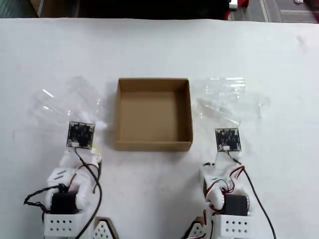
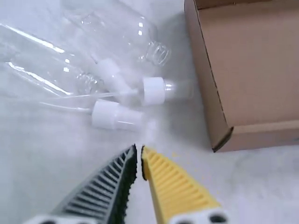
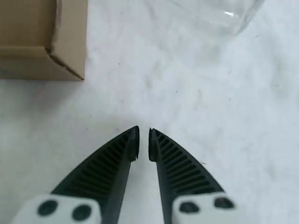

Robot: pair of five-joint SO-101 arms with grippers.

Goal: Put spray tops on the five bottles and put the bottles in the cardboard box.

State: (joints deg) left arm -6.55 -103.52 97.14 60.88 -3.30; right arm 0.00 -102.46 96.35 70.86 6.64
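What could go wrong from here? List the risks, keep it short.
The bottles lie on their sides in a loose pile and could roll away if nudged.
The spray tops lie bunched together against the bottles, so picking up one may drag or knock another.

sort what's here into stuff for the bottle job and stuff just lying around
For the job: cardboard box, clear bottles left of it, clear bottles right of it, white spray tops.
Just there: white table, red thing past its far edge.
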